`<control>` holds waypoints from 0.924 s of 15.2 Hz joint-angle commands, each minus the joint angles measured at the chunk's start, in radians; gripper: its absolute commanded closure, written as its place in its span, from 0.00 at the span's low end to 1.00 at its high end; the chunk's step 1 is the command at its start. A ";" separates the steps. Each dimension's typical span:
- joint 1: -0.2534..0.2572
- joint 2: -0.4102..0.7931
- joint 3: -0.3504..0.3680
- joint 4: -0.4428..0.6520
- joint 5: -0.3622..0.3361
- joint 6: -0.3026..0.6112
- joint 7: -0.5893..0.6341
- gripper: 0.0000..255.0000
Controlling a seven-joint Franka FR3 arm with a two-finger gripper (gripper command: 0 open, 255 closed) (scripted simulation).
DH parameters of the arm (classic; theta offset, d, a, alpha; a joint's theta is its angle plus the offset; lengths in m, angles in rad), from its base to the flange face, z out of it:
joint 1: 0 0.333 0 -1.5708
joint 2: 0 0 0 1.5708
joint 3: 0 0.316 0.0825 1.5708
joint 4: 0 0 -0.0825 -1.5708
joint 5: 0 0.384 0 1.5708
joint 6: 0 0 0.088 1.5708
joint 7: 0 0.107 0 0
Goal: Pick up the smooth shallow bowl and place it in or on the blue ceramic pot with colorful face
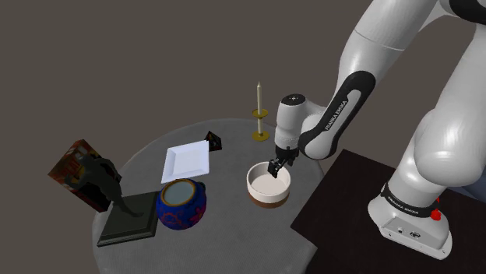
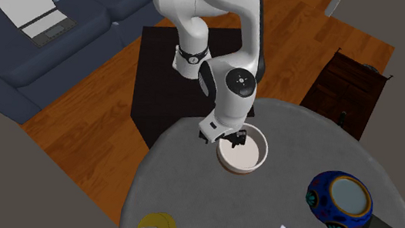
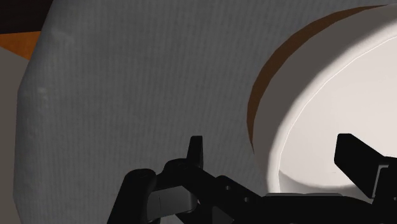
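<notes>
One white, glossy arm (image 1: 405, 78) with dark joints sweeps from the shoulder view's upper right down to its centre, rising off a flat dark stand (image 1: 343, 204) at the lower right. One round table (image 1: 234, 230) with a matt grey, faintly speckled top fills the lower middle. At its left edge stand one printed reddish box (image 1: 72, 167) and one dark figure (image 1: 103, 180) on a flat, dark square slab (image 1: 128, 219).

One square white plate (image 1: 187, 161) with a raised rim lies left of centre. The bowl (image 1: 269, 187), smooth, round and shallow, white with a brown band at its foot, sits on the table just right of centre. One bulbous blue pot (image 1: 183, 215), painted with red and multicoloured marks and pale inside, stands at lower centre-left, well apart from the bowl.

One slim cream candle (image 1: 258, 97) rises upright from a brass holder at upper centre. One small dark object (image 1: 213, 141) sits beside the plate's corner.

The black gripper (image 3: 277, 153) is spread wide, one finger outside the bowl's rim, the other over its hollow; it clasps nothing.
</notes>
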 commanded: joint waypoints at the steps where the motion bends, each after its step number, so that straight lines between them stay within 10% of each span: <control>1: 0.000 0.000 0.000 0.000 0.000 0.000 0.000 1.00; 14: 0.009 -0.076 0.007 -0.004 0.069 -0.069 -0.052 1.00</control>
